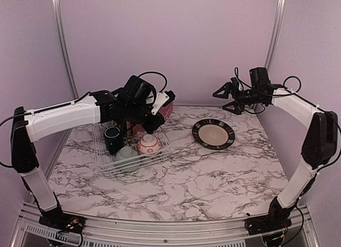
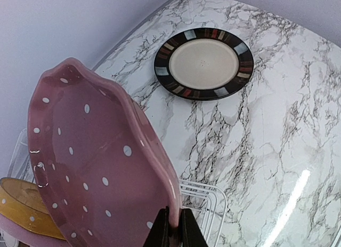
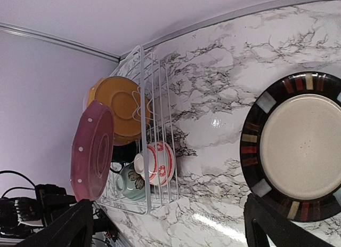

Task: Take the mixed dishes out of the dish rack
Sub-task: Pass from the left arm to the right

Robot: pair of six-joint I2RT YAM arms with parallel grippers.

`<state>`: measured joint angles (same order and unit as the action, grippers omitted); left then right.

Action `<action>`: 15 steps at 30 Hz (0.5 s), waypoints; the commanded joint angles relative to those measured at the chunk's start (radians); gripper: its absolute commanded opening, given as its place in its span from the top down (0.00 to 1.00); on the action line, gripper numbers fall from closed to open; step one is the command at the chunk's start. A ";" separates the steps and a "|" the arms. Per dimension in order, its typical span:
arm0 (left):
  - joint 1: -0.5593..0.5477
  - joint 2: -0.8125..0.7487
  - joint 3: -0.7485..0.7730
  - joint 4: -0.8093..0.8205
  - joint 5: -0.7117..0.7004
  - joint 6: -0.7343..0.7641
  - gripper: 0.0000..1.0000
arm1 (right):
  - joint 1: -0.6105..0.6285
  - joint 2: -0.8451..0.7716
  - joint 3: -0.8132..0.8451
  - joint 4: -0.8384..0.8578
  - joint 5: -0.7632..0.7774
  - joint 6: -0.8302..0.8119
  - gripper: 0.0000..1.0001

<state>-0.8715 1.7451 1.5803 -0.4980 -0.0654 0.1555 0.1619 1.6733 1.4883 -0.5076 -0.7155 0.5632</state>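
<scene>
My left gripper (image 2: 175, 229) is shut on the rim of the dotted dark red plate (image 2: 96, 161), which it holds on edge above the far end of the dish rack (image 1: 109, 166). From above, that left gripper (image 1: 164, 104) hides most of the plate (image 1: 168, 111). In the rack sit a dark green mug (image 1: 113, 139), a pale green bowl (image 1: 127, 155), a pink-white floral bowl (image 1: 149, 144) and an upright yellow plate (image 3: 118, 108). A black plate (image 1: 213, 134) lies flat on the table to the right. My right gripper (image 1: 219, 101) hangs open and empty above the table's far right.
The marble table (image 1: 202, 183) ends at purple walls behind and on both sides. In the right wrist view the black plate (image 3: 298, 145) lies below, and the rack (image 3: 154, 97) and the dotted plate (image 3: 91, 151) are further left.
</scene>
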 commanded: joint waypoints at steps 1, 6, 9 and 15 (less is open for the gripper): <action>-0.054 -0.057 -0.015 0.047 -0.132 0.149 1.00 | 0.056 0.052 0.079 -0.037 -0.047 -0.014 0.04; -0.090 -0.043 -0.027 0.040 -0.182 0.201 1.00 | 0.137 0.100 0.147 -0.051 -0.091 -0.016 0.04; -0.109 -0.034 -0.033 0.036 -0.205 0.231 1.00 | 0.183 0.133 0.193 -0.074 -0.094 -0.024 0.06; -0.150 -0.017 -0.059 0.034 -0.260 0.281 1.00 | 0.272 0.233 0.349 -0.205 -0.034 -0.083 0.12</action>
<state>-1.0004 1.7451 1.5288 -0.5434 -0.2218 0.3542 0.3832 1.8519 1.7245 -0.5938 -0.7826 0.5312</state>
